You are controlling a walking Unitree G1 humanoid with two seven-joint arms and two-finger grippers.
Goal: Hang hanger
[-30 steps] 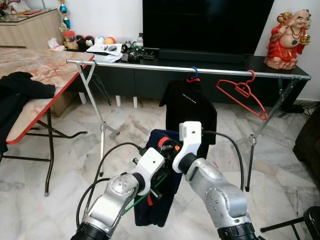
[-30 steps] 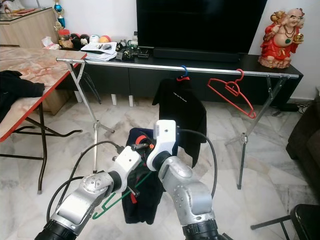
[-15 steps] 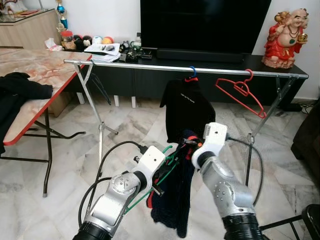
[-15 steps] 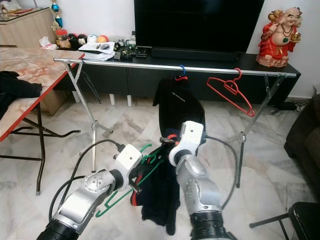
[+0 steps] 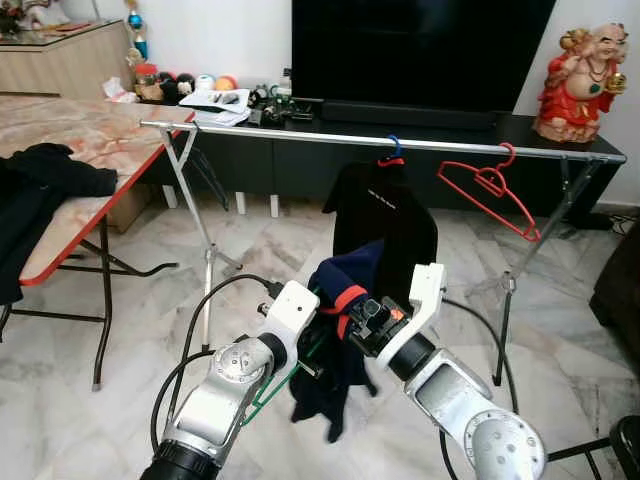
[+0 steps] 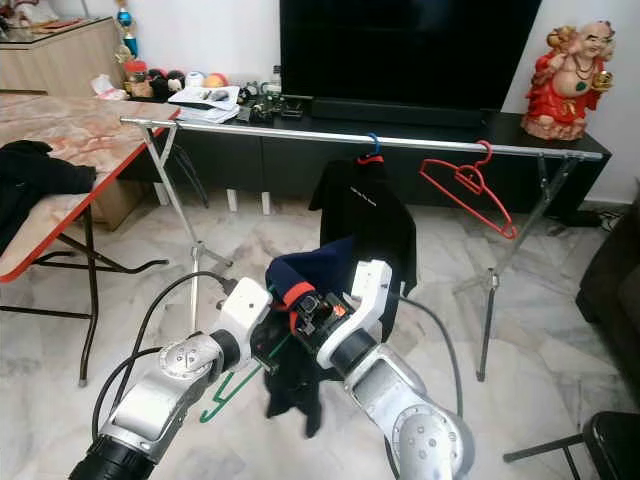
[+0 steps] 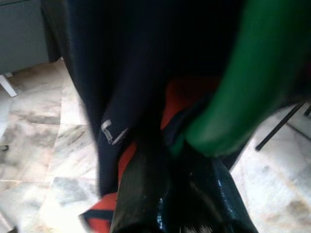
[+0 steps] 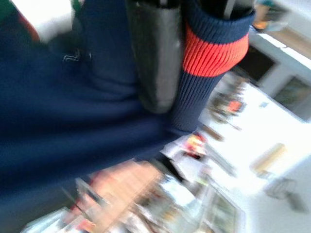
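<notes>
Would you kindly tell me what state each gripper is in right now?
Left gripper: shut on the green hanger.
Right gripper: shut on the navy garment at its orange-striped edge.

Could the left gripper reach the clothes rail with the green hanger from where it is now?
Probably not yet. The left gripper holds the green hanger low, well short of the rail; the navy garment hangs between both grippers, the right gripper gripping its orange-striped edge.
</notes>
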